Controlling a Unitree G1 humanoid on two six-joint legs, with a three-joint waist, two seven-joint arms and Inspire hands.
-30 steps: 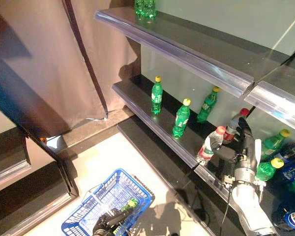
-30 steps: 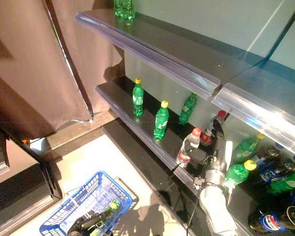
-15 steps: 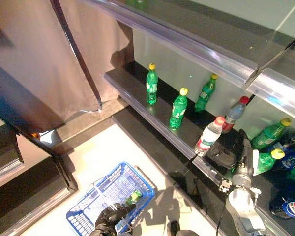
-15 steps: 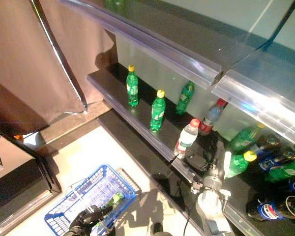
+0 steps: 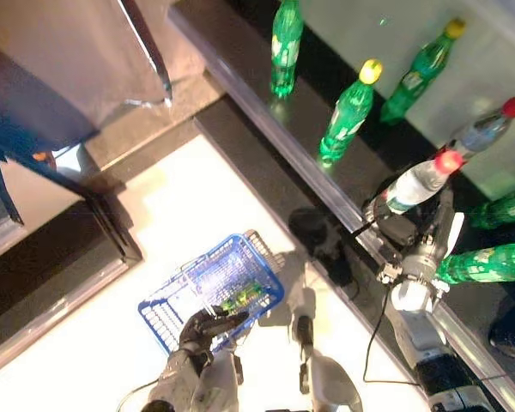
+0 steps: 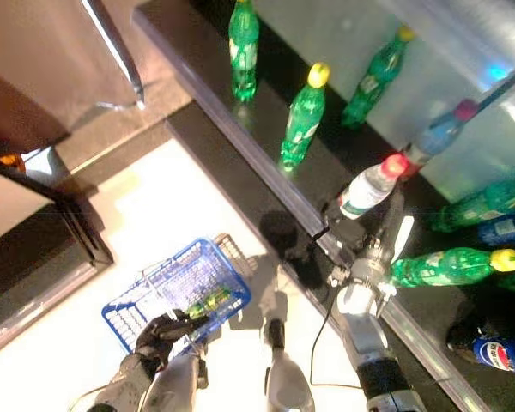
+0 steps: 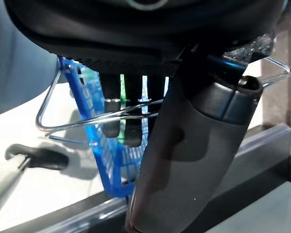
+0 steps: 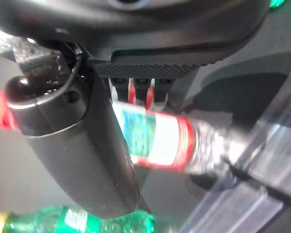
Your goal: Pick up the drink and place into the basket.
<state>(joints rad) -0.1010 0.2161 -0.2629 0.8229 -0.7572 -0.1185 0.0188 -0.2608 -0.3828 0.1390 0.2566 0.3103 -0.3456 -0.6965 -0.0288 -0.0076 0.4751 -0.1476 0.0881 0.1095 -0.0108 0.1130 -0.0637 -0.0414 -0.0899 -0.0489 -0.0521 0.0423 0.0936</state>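
Note:
A clear bottle with a red cap and a red and blue label leans to the right at the front edge of the dark shelf. My right hand is open around its lower part. In the right wrist view the thumb and fingers are open round the bottle. My left hand is shut on the thin wire handles of the blue basket, which hangs low at the left above the pale floor. A green bottle lies in the basket.
Green bottles with yellow caps stand along the shelf, and one stands to the right of my right hand. Another red-capped bottle stands behind. A brown curtain hangs at the upper left. A lower dark ledge runs below the shelf.
The whole view has tipped downward, so the camera moved. My right hand is now open around the clear bottle, which leans right instead of standing upright. The basket still hangs from my left hand.

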